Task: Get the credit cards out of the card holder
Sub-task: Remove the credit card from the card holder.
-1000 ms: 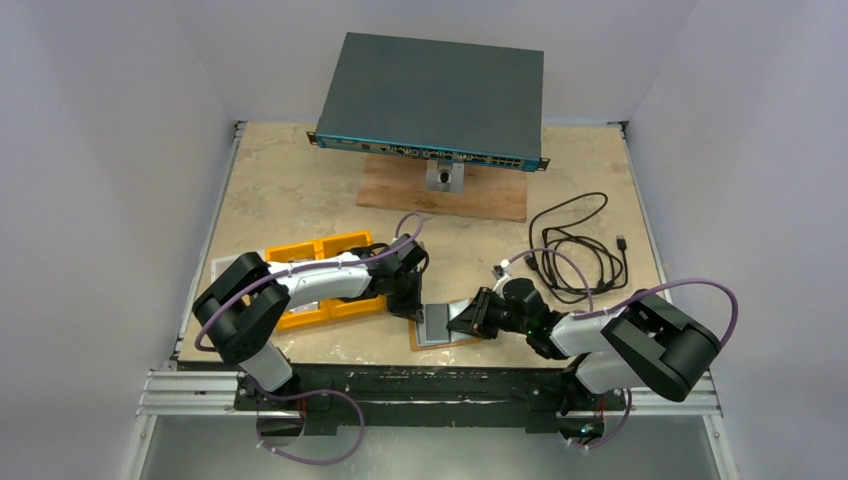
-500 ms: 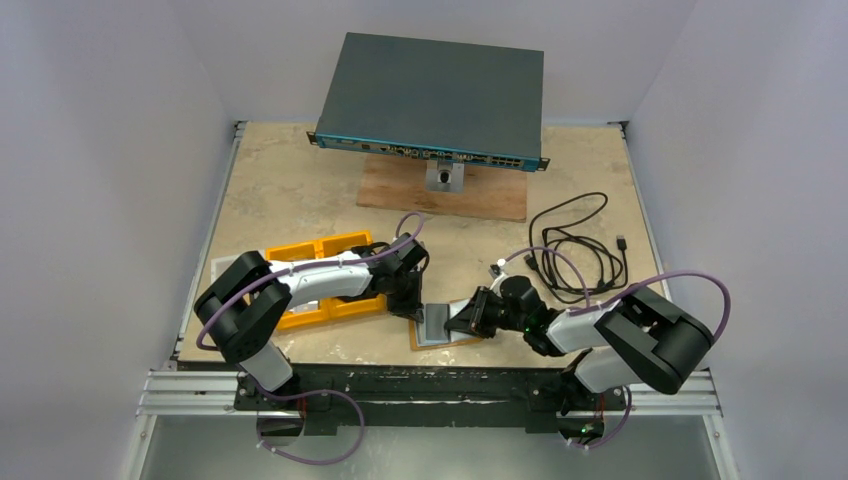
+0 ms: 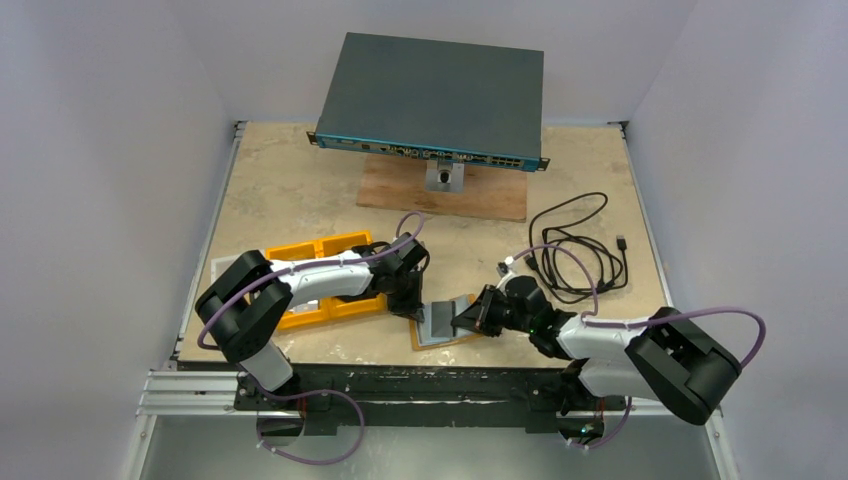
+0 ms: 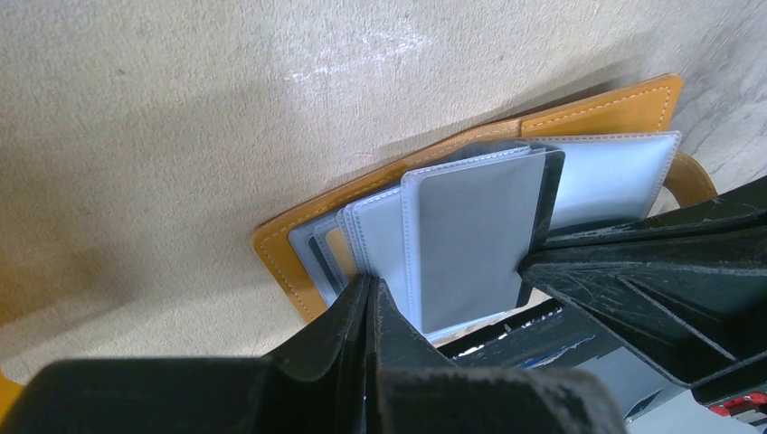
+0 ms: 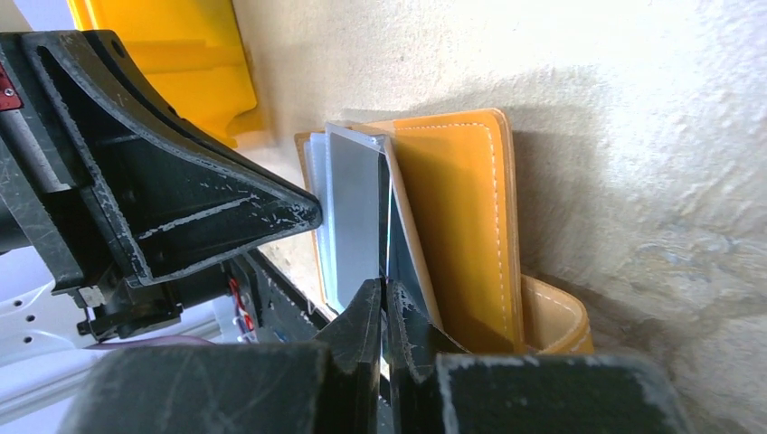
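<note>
Right gripper [image 5: 380,291] jaws pressed together on the edge of a grey credit card [image 5: 355,212], the card standing up out of the open card holder [image 5: 461,226]; in the left wrist view the same credit card [image 4: 475,231] shows a dark edge on its right side, with the right gripper [image 4: 532,264] tip right on that edge; left gripper [image 4: 369,287] jaws closed too, tips against the lower-left corner of the fanned clear sleeves [image 4: 384,226]; cannot tell if a sleeve is actually pinched between them; card holder [image 4: 282,258] lies open and flat on the table [image 4: 181,136], tan stitched cover showing around the sleeves

Top view: both grippers meet low and centre in the frame, left gripper [image 3: 414,309] on the left of the card holder [image 3: 447,343], right gripper [image 3: 465,318] on its right; holder sits near the table's bottom edge; yellow compartment tray [image 3: 335,247] just left of it, partly under the left arm; coiled black cable [image 3: 578,245] to the upper right; network switch [image 3: 430,95] on a wooden board [image 3: 480,200] at the top centre, well apart from the holder
</note>
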`<state>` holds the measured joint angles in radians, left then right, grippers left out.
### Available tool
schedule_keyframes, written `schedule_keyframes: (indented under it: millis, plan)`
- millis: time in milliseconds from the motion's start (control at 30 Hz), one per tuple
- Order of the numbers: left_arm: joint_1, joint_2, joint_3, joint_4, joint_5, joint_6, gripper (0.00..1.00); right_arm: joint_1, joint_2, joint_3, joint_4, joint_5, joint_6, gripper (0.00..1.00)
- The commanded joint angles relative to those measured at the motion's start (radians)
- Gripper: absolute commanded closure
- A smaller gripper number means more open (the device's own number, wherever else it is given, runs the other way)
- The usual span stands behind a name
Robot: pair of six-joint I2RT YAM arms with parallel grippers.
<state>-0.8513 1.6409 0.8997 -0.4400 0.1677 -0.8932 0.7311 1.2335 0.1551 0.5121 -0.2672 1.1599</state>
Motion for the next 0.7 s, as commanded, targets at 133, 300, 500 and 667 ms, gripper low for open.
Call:
schedule_keyframes:
  millis: [133, 300, 500, 667]
  plan:
    - [0.006, 0.058, -0.031, -0.097, -0.106, 0.062, 1.0, -0.013, -0.064, -0.006, -0.14, 0.081, -0.069, 1.0]
    - [0.006, 0.054, -0.018, -0.1, -0.102, 0.077, 1.0, -0.015, -0.082, 0.001, -0.166, 0.081, -0.089, 1.0]
    - [0.006, 0.056, -0.008, -0.103, -0.098, 0.089, 1.0, -0.016, -0.131, -0.01, -0.206, 0.099, -0.095, 1.0]
    - [0.006, 0.048, 0.006, -0.109, -0.096, 0.114, 1.0, -0.016, -0.134, -0.018, -0.2, 0.094, -0.101, 1.0]
